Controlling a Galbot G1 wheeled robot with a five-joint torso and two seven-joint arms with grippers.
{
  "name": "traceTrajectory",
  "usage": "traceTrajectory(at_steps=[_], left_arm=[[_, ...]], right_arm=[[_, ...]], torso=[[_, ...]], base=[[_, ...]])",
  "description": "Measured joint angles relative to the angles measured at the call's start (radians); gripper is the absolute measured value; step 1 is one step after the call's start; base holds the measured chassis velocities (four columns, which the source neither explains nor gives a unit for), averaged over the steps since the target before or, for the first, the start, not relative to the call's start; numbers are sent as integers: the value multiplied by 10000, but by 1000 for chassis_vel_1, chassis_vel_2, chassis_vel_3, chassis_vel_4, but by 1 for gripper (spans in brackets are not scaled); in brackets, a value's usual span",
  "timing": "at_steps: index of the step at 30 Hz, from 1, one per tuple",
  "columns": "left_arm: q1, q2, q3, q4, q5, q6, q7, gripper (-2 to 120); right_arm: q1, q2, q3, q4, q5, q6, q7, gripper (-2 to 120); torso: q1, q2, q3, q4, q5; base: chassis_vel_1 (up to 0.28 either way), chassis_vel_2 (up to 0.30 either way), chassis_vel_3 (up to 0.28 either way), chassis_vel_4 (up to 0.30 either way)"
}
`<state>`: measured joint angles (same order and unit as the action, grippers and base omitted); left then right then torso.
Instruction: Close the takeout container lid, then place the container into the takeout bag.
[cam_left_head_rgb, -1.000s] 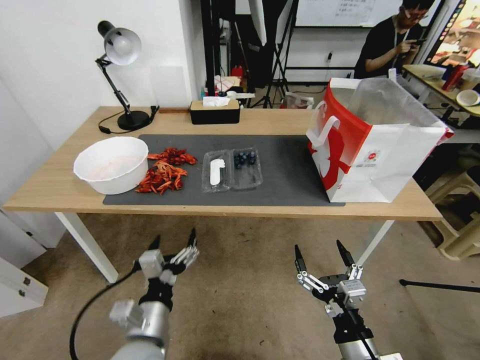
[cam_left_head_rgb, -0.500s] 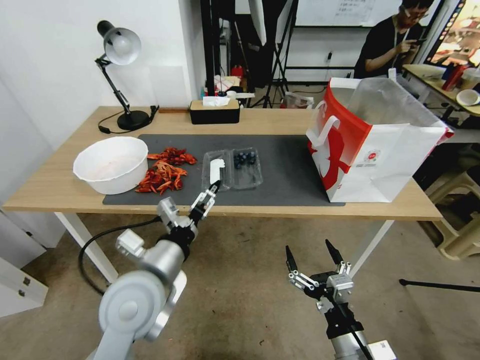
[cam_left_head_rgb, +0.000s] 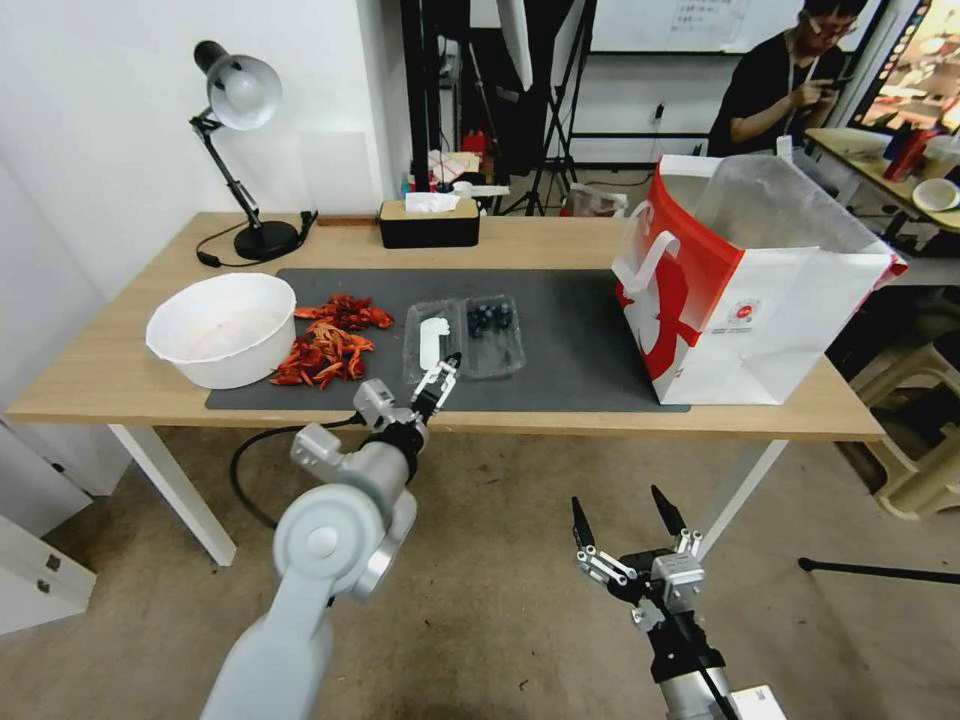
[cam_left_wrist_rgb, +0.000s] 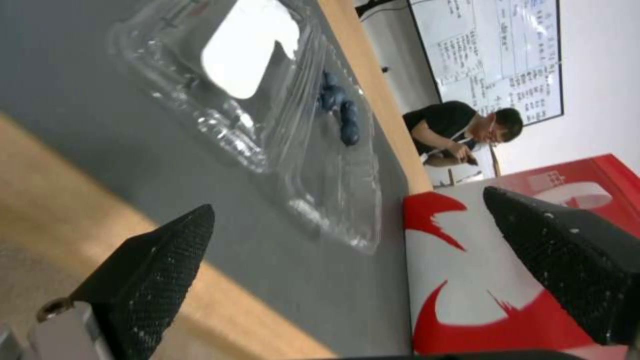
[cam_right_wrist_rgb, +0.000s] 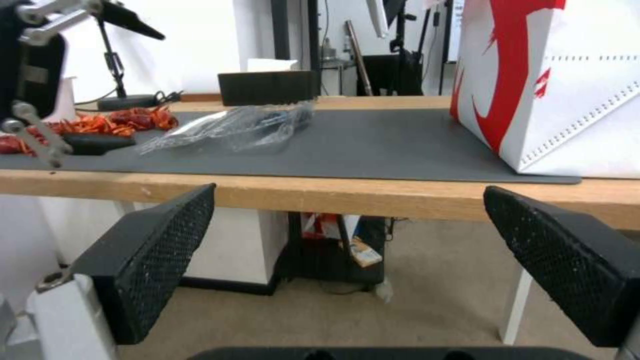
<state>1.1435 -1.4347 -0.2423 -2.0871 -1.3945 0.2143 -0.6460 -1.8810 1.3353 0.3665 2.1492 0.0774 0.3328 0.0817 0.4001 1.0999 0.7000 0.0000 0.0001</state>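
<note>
Takeout container (cam_left_head_rgb: 464, 338) open flat, long axis across the mat (cam_left_head_rgb: 570, 330)

Centre of frame, on mat (cam_left_head_rgb: 570, 330): takeout container (cam_left_head_rgb: 492, 333), opened flat, lid (cam_left_head_rgb: 432, 343) to its left. Left of lid on mat: pile of crayfish shells (cam_left_head_rgb: 330, 350). Further left, straddling mat edge: bowl (cam_left_head_rgb: 222, 328). Right of frame, on mat's right end and table (cam_left_head_rgb: 120, 385): takeout bag (cam_left_head_rgb: 745, 290), upright, well apart from container. Upper centre, behind mat at table's far edge: tissue box (cam_left_head_rgb: 429, 222). Upper left, on far table corner: desk lamp (cam_left_head_rgb: 240, 150). Lower centre, at table's near edge just before lid: left gripper (cam_left_head_rgb: 440, 377). Lower right, slightly above table level, before table: right gripper (cam_left_head_rgb: 622, 520).
</note>
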Motion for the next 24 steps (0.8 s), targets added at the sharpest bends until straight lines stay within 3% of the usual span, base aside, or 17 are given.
traceTrajectory(at_steps=[12,24], left_arm=[[-936,-472,549,1147,721,-275,1,100],[-1311,-550,584,1749,855,-380,42,100]], right_arm=[[6,270,41,-167,-92,88,17,100],[116,299,91,-290,-63,81,49,100]], torso=[[0,1,1,0,-1],[-1,2,1,0,-1]], base=[[0,0,0,0],[0,0,0,0]])
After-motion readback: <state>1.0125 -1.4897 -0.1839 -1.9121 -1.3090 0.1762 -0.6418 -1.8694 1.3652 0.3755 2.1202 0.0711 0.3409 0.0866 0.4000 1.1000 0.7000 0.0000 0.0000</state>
